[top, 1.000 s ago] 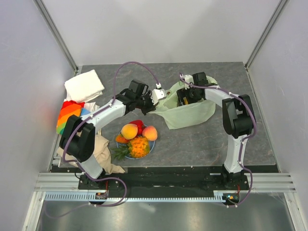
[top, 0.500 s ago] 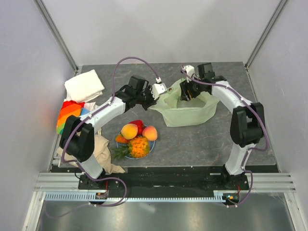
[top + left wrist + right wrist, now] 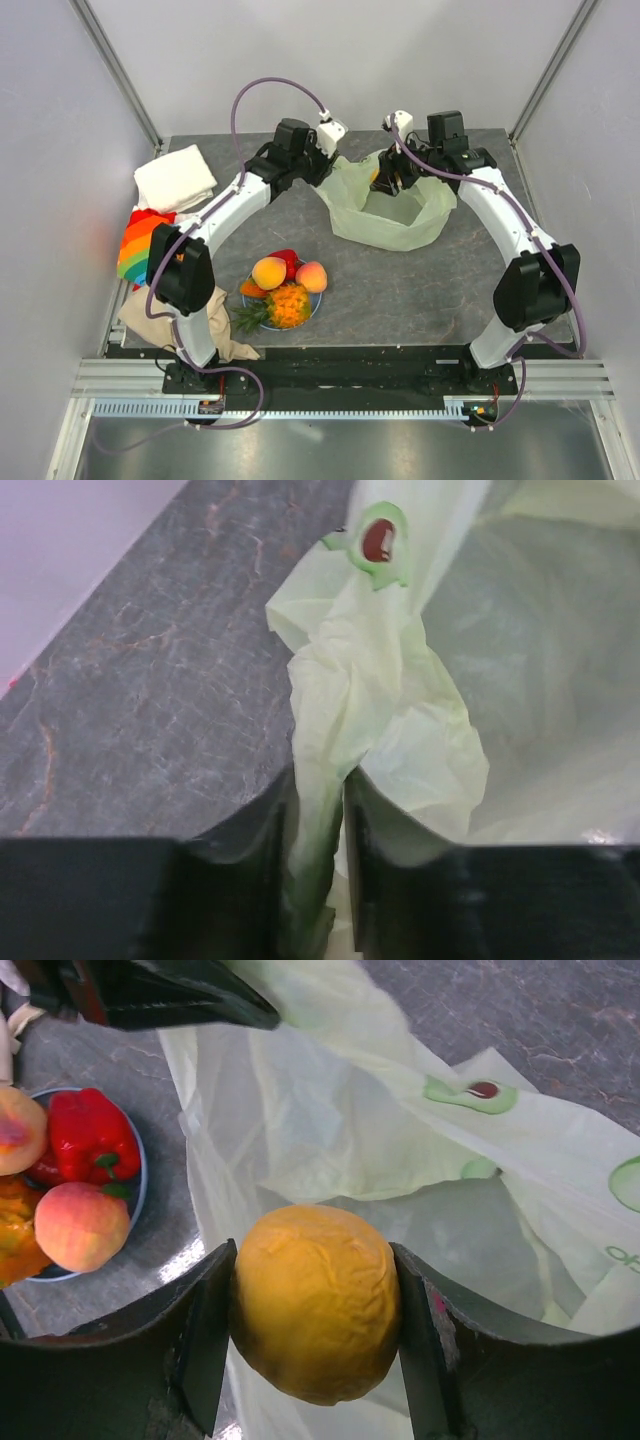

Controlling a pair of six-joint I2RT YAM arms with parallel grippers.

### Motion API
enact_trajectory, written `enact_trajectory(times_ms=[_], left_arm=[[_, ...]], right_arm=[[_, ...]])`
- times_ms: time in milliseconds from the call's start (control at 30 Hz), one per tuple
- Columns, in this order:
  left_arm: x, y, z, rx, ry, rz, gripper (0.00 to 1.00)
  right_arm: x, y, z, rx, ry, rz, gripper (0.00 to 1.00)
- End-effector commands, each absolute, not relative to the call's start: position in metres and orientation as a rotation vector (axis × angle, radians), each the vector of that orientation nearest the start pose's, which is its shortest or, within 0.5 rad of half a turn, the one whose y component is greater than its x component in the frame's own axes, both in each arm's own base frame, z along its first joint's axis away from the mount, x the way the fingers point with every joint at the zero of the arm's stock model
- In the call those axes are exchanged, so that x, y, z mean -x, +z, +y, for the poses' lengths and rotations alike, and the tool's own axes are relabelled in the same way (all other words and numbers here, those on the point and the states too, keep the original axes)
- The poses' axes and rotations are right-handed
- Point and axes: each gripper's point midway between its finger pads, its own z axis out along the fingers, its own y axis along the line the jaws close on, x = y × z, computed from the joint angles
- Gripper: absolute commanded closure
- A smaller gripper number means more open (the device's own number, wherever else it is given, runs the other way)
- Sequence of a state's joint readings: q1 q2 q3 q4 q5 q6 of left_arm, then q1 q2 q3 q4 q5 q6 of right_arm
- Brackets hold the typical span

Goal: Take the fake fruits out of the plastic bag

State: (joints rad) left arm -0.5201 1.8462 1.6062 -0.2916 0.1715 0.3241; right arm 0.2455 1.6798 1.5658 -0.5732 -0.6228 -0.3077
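Note:
The pale yellow-green plastic bag (image 3: 390,222) stands open at the back middle of the table. My left gripper (image 3: 323,165) is partly open around a bunched fold of its left rim (image 3: 318,780). My right gripper (image 3: 385,182) is above the bag's mouth, shut on a yellow-orange round fruit (image 3: 315,1300). Thin bag plastic (image 3: 330,1130) lies below that fruit. On the light-blue plate (image 3: 317,301) lie a pineapple (image 3: 288,306), a peach (image 3: 312,276), a yellow-orange round fruit (image 3: 268,272) and a red pepper (image 3: 288,257). The bag's inside is mostly visible.
A folded white cloth (image 3: 175,178) lies at the back left. A rainbow-striped object (image 3: 140,240) sits on the left edge, with a beige cloth (image 3: 170,312) in front of it. Grey walls close in the table on three sides.
Both grippers moved toward the back of the table. The left one pulled the bag's rim up and back, and the right one closed on the round fruit and lifted it at the bag's mouth.

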Motion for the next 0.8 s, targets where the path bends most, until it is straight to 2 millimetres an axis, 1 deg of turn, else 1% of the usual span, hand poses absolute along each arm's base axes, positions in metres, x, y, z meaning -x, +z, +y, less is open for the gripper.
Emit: enact_trajectory(times_ms=[0,33,67,100,133,167,200,233,267,300,333,367,400,433,467,500,533,567,600,633,667,700,767], left_arm=[[-0.480,0.253,-0.266,-0.777,-0.298,1.903,0.36],[-0.478,0.259,-0.262,-0.757,-0.308,1.910,0.29],[-0.479,0.264,-0.249,-0.730,-0.315,1.921,0.16],[-0.467,0.282,-0.244,-0.722,-0.365,1.892,0.11],[-0.462,0.288,-0.238,-0.720,-0.381,1.884,0.03],[-0.457,0.297,-0.227,-0.701,-0.381,1.875,0.01],[-0.448,0.292,-0.221,-0.706,-0.390,1.888,0.01],[-0.433,0.316,-0.211,-0.690,-0.385,1.844,0.01],[-0.424,0.319,-0.200,-0.679,-0.382,1.853,0.01],[-0.411,0.310,-0.195,-0.684,-0.391,1.879,0.01],[-0.389,0.334,-0.187,-0.681,-0.393,1.828,0.01],[-0.378,0.336,-0.181,-0.683,-0.393,1.824,0.01],[-0.360,0.324,-0.176,-0.695,-0.404,1.859,0.01],[-0.348,0.327,-0.171,-0.692,-0.402,1.854,0.01],[-0.325,0.347,-0.163,-0.691,-0.393,1.788,0.01],[-0.314,0.333,-0.157,-0.699,-0.388,1.811,0.01],[-0.305,0.334,-0.152,-0.695,-0.377,1.799,0.01],[-0.292,0.346,-0.138,-0.673,-0.348,1.757,0.01],[-0.287,0.337,-0.131,-0.665,-0.353,1.775,0.01],[-0.283,0.335,-0.122,-0.635,-0.343,1.794,0.01],[-0.283,0.335,-0.105,-0.563,-0.322,1.813,0.01],[-0.281,0.338,-0.099,-0.544,-0.314,1.813,0.02],[-0.275,0.340,-0.093,-0.532,-0.309,1.802,0.02]], right_arm=[[-0.380,0.275,0.220,1.001,0.715,1.852,0.35],[-0.370,0.275,0.230,1.035,0.733,1.839,0.34],[-0.363,0.277,0.236,1.056,0.739,1.827,0.34],[-0.353,0.275,0.249,1.095,0.763,1.817,0.34],[-0.348,0.275,0.256,1.114,0.773,1.807,0.34],[-0.342,0.274,0.263,1.137,0.780,1.799,0.34],[-0.332,0.275,0.278,1.179,0.796,1.774,0.34],[-0.328,0.275,0.284,1.196,0.805,1.764,0.33],[-0.325,0.270,0.293,1.218,0.824,1.769,0.33],[-0.314,0.271,0.308,1.258,0.849,1.753,0.33],[-0.309,0.267,0.317,1.278,0.865,1.755,0.33],[-0.306,0.257,0.325,1.271,0.888,1.798,0.33],[-0.302,0.252,0.336,1.264,0.922,1.808,0.33],[-0.298,0.247,0.343,1.251,0.967,1.838,0.33],[-0.293,0.236,0.349,1.260,0.997,1.868,0.33],[-0.278,0.229,0.362,1.318,1.009,1.853,0.33],[-0.272,0.220,0.369,1.355,1.011,1.851,0.32],[-0.266,0.215,0.374,1.374,1.019,1.853,0.32],[-0.258,0.212,0.385,1.392,1.039,1.850,0.32],[-0.257,0.204,0.390,1.392,1.055,1.875,0.32],[-0.255,0.203,0.395,1.374,1.076,1.893,0.32],[-0.250,0.202,0.401,1.388,1.086,1.884,0.32],[-0.246,0.194,0.406,1.413,1.086,1.891,0.30]])
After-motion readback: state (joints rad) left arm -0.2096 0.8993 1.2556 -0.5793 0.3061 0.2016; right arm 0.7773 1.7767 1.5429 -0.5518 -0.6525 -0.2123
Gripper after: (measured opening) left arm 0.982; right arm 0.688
